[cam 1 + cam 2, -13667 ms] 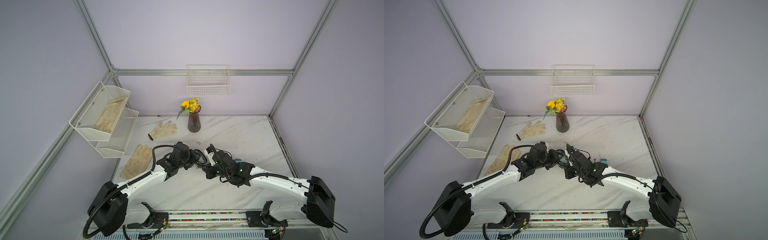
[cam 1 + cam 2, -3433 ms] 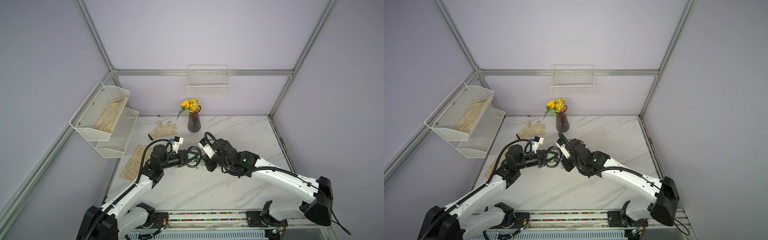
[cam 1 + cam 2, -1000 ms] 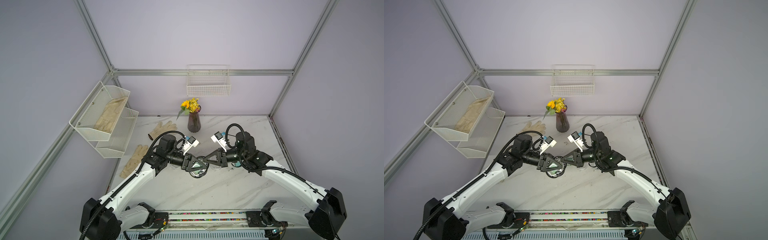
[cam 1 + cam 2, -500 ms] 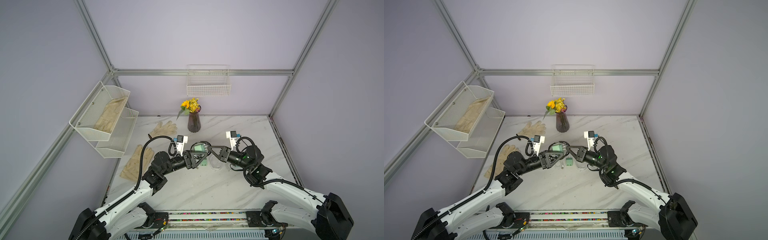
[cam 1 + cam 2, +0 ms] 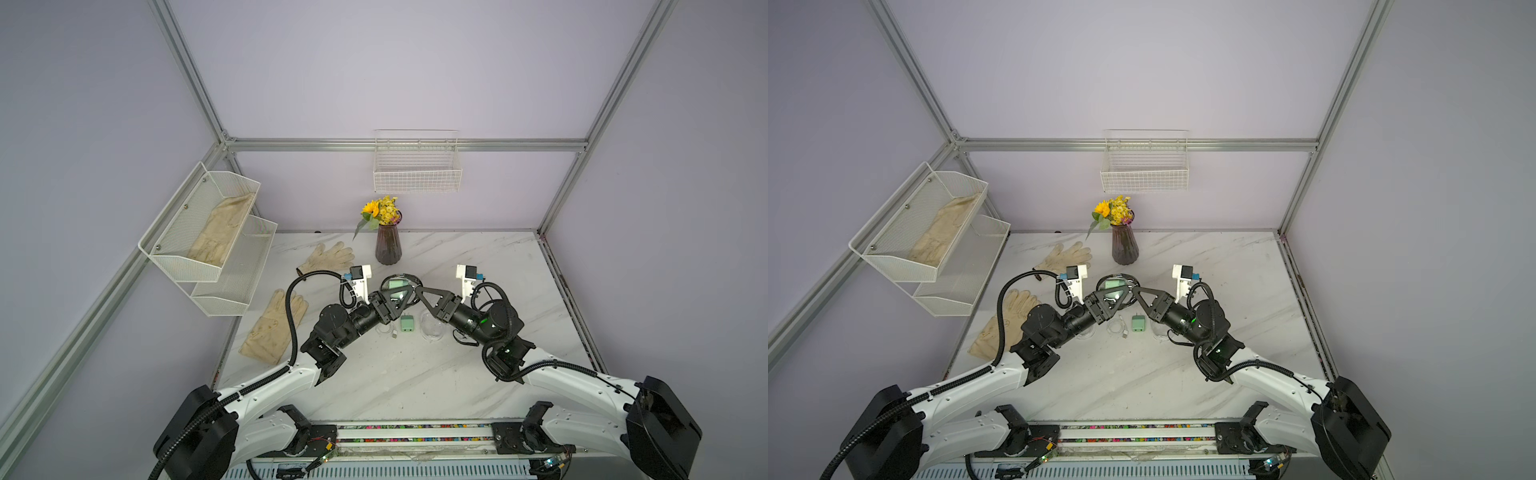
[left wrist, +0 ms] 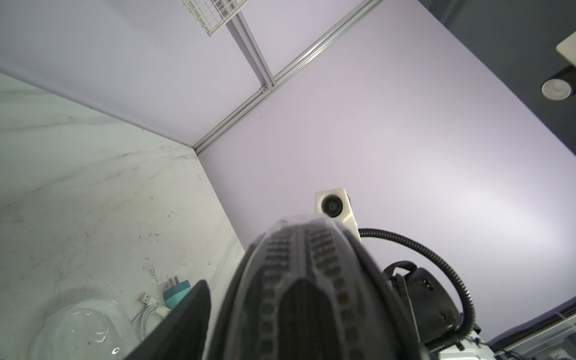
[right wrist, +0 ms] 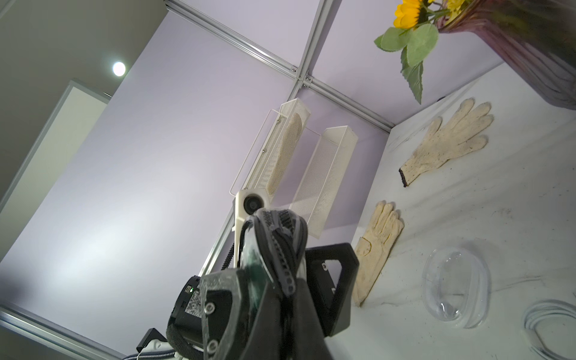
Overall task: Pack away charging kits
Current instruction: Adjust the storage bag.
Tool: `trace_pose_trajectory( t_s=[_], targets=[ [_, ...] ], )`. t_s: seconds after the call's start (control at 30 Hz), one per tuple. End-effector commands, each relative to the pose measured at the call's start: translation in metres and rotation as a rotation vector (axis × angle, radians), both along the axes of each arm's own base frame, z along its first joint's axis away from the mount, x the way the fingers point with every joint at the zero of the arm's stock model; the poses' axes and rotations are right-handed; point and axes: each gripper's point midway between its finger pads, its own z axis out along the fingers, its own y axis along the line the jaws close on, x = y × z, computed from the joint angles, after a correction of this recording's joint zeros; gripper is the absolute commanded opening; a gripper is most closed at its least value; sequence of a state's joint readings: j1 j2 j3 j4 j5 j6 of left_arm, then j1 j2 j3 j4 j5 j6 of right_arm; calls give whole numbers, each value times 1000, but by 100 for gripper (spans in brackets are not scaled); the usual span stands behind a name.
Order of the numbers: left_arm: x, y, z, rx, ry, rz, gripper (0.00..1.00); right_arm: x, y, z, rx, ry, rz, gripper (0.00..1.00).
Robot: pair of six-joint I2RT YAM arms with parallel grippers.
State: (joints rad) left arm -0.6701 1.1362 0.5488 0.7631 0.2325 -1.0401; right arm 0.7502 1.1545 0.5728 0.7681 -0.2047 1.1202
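— While the case [image 5: 395, 284] hung above the table [image 5: 415, 374], mid-surface, what held it?
— My right gripper [image 5: 418, 288] pinched its black rim. Around it sat my left gripper [image 5: 402, 294]; clamped or not, I could not tell.

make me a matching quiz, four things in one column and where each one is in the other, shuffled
Things:
1 black-rimmed case
2 loose mint-green charger
3 vase
4 wire basket

Places:
a hung on the back wall
b lying on the table
c lifted above the table
d standing upright at the back of the table

Pairs: 1-c, 2-b, 3-d, 4-a
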Motion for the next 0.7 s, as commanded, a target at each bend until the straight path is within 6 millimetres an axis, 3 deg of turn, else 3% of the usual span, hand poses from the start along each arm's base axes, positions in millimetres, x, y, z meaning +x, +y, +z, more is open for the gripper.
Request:
trace_pose_trajectory(
  t_s=[0.0, 0.37, 0.5, 0.67],
  targets=[
    [4, 9, 12, -33, -24, 59, 54, -6, -1, 21, 66, -35, -2, 0],
    [3, 19, 18, -56, -21, 96, 33, -15, 2, 6, -35, -7, 24, 0],
    [7, 34, 15, -98, 50, 111, 27, -21, -8, 21, -178, -71, -14, 28],
    [9, 36, 8, -79, 212, 17, 26, -18, -13, 34, -430, -195, -51, 32]
  ],
)
